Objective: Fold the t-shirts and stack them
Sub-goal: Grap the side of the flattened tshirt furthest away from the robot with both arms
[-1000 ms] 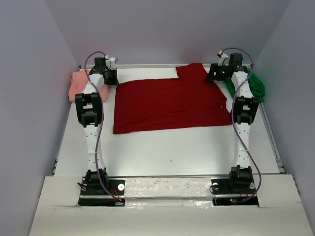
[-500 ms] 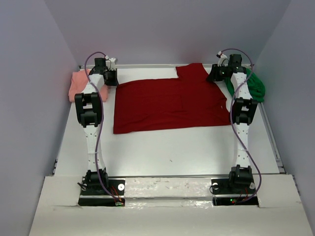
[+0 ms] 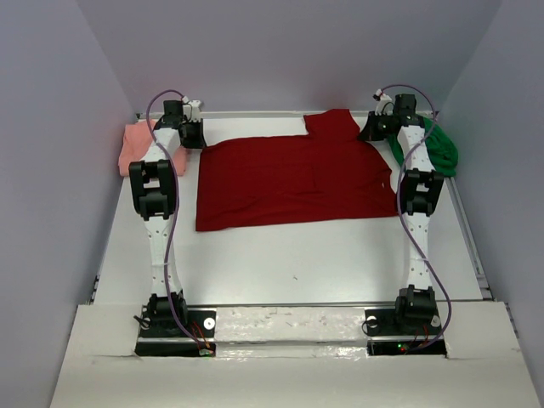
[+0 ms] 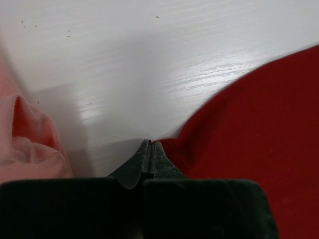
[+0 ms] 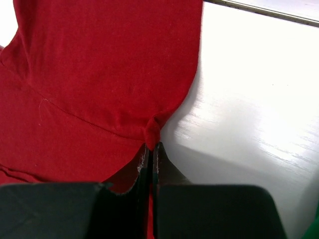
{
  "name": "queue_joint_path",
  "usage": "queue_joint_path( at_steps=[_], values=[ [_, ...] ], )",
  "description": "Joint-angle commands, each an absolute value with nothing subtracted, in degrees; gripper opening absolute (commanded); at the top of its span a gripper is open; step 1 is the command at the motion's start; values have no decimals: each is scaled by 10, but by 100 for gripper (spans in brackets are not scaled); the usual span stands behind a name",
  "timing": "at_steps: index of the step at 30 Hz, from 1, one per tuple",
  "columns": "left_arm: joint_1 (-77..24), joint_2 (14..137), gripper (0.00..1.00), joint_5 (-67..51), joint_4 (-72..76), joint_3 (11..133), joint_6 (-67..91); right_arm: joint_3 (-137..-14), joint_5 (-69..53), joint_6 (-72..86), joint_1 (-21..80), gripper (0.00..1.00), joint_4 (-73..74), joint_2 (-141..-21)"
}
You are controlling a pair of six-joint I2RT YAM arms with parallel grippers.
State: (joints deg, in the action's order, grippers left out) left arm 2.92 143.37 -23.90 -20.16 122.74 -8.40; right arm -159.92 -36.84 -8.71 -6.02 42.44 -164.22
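The dark red t-shirt (image 3: 289, 178) lies spread flat across the far half of the table. My left gripper (image 3: 194, 134) sits at its far left corner. In the left wrist view this gripper (image 4: 151, 143) is shut, and the red edge (image 4: 249, 129) draws to a point into its tips. My right gripper (image 3: 367, 129) is at the far right sleeve. Seen from the right wrist, it (image 5: 151, 145) is shut on a small bunch of red cloth (image 5: 99, 74). The salmon-pink t-shirt (image 3: 136, 144) lies folded at the far left, the bright green one (image 3: 442, 149) crumpled at the far right.
A raised rail (image 3: 255, 113) runs along the table's far edge, just behind both grippers. Grey walls close in on the left, right and back. Bare white table (image 3: 297, 263) stretches between the red shirt and the arm bases.
The right gripper has closed from open onto the red sleeve's edge. The left gripper has stayed shut and in place. The shirt has not shifted.
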Motion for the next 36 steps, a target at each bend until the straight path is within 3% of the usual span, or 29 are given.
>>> queue_joint_path(
  at_steps=[1, 26, 36],
  values=[
    [21, 1387, 0, -268, -211, 1257, -76, -1606, -381, -81, -54, 0, 406, -1627],
    [17, 1309, 0, -258, -195, 1236, -83, -1579, -426, -94, -54, 0, 420, -1557],
    [17, 1253, 0, -236, -196, 1175, -99, -1444, -423, -145, -54, 0, 421, -1454]
  ],
)
